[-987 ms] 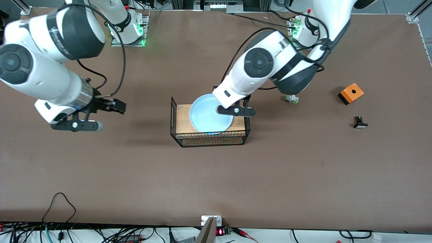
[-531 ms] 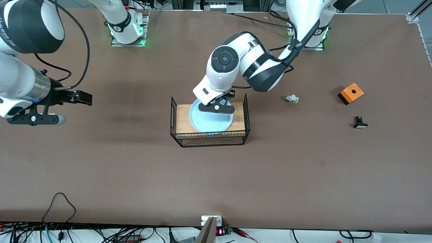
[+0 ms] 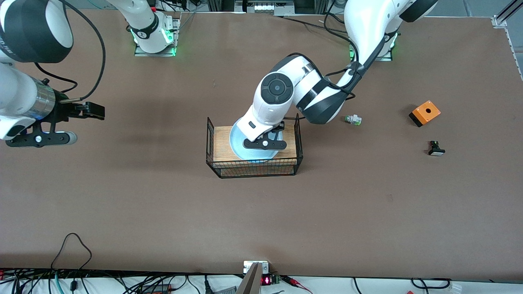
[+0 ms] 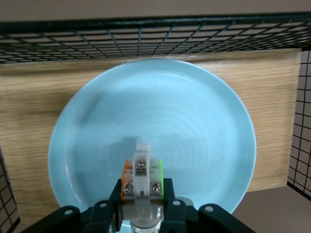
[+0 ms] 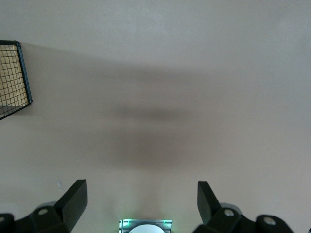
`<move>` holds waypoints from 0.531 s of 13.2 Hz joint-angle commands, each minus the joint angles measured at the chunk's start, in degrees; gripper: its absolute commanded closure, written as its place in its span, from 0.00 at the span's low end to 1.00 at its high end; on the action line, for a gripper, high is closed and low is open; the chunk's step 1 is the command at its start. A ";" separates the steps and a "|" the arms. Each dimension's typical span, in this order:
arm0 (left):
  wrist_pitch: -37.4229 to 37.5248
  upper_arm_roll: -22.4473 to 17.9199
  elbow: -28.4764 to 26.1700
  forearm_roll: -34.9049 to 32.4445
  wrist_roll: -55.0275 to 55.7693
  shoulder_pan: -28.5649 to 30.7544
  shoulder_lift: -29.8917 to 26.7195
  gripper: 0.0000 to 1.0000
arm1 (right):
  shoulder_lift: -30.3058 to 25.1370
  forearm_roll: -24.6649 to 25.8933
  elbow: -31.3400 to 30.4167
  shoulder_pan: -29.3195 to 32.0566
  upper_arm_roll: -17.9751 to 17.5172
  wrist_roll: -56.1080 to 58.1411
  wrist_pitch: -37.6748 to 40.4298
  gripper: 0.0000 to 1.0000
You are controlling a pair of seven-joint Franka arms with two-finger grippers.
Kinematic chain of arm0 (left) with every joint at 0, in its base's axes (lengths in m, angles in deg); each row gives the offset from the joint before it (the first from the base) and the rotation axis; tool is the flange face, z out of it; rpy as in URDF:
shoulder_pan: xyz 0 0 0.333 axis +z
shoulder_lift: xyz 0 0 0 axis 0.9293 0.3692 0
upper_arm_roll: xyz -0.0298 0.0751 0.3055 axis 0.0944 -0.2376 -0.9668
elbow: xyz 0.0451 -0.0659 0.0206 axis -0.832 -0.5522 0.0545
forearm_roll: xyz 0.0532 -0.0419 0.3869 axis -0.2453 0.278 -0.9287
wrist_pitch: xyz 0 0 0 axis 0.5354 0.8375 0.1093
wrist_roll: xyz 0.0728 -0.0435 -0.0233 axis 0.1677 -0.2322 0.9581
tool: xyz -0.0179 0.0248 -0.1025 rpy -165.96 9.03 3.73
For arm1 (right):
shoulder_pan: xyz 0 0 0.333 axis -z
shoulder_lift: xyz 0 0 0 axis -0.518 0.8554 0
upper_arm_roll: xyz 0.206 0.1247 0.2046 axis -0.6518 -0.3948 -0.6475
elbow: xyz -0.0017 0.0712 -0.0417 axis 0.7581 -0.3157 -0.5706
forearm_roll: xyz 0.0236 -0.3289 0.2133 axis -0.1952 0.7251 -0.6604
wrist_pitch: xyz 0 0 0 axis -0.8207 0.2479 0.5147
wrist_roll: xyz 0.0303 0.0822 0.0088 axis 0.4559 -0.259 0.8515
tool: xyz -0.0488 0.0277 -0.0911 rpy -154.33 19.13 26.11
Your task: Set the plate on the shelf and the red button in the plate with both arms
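Observation:
The light blue plate (image 3: 238, 145) lies on a wooden board in a black wire basket (image 3: 210, 141) at mid table; it fills the left wrist view (image 4: 194, 116). My left gripper (image 3: 264, 144) hangs over the plate and is shut on the red button (image 4: 142, 170), a white-bodied switch with green and orange side tabs. Its cap is hidden between the fingers (image 4: 116, 196); the gripper hides the switch in the front view. My right gripper (image 3: 39, 139) is open and empty over bare table toward the right arm's end, and in its wrist view (image 5: 141, 194) table and a green-lit arm mount show between the fingers.
A white switch with green tabs (image 3: 352, 119) lies on the table toward the left arm's end. Farther that way sit an orange box (image 3: 425, 112) and a black-bodied switch (image 3: 436, 149). The basket's corner (image 5: 14, 77) shows in the right wrist view.
My left gripper has moved with the switch from the plate's rim to over its middle. My right arm has drawn away toward its end of the table.

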 commanded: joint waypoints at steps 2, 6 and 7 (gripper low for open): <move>0.17 -1.12 2.66 -1.53 0.30 -1.56 1.52 0.91 | -8.07 0.80 -11.98 1.20 -0.87 0.31 -9.24 0.00; 0.17 -1.03 3.62 -1.53 0.12 -1.56 1.08 0.00 | -13.37 0.45 -20.10 3.91 -1.39 0.31 -13.22 0.00; 0.43 -0.95 4.85 -1.44 0.47 -1.56 0.99 0.00 | -13.28 0.45 -20.02 4.19 -1.48 0.39 -13.40 0.00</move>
